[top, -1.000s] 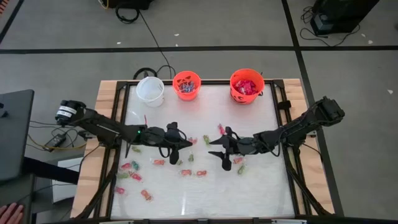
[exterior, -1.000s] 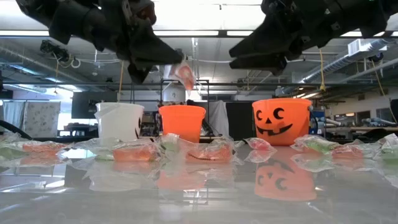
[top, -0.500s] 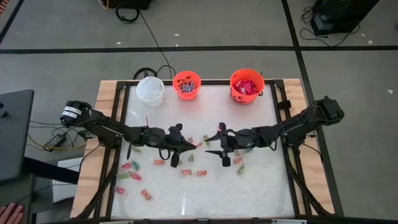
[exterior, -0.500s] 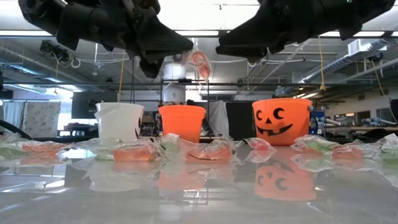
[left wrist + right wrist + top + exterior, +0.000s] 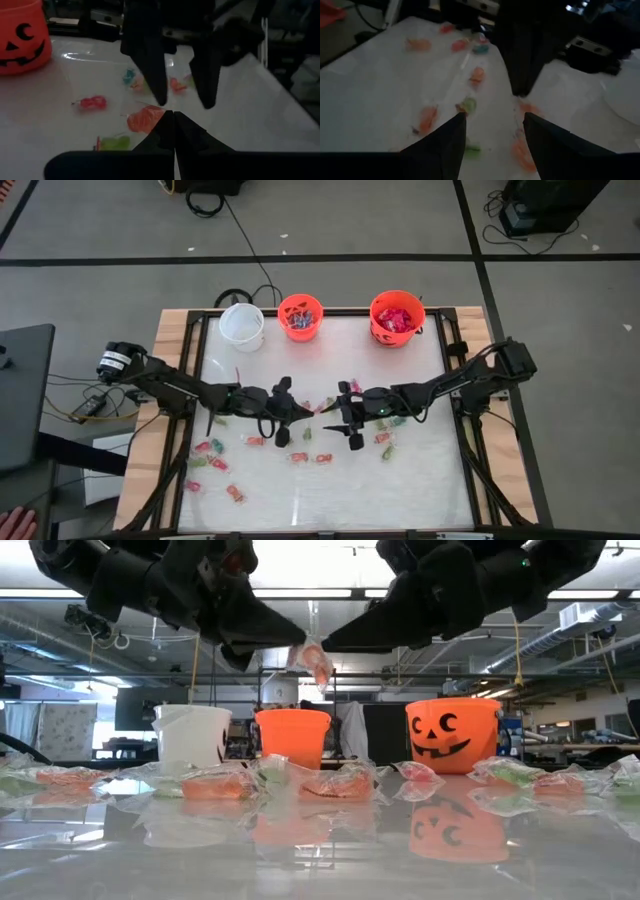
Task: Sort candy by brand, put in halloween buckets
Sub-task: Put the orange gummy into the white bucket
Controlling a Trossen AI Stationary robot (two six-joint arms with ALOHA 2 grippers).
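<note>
left gripper (image 5: 300, 640) is clamped shut on an orange wrapped candy (image 5: 318, 664) dangling from its tips, high over the table. right gripper (image 5: 335, 640) faces it with jaws wide apart and empty, tips just beside that candy. beneath both lie scattered sweets (image 5: 215, 785); farther off stand the halloween buckets (image 5: 452, 735).

Both arms are dark, near-black, built of slim jointed links — a small green light glows on each forearm. The left arm's base carries a white-labelled cylindrical joint. The left hand (image 5: 303, 414) and the right hand (image 5: 338, 415) each end in two tapering, wedge-shaped black fingers (image 5: 440, 145) — matte, smooth, without visible markings.
</note>
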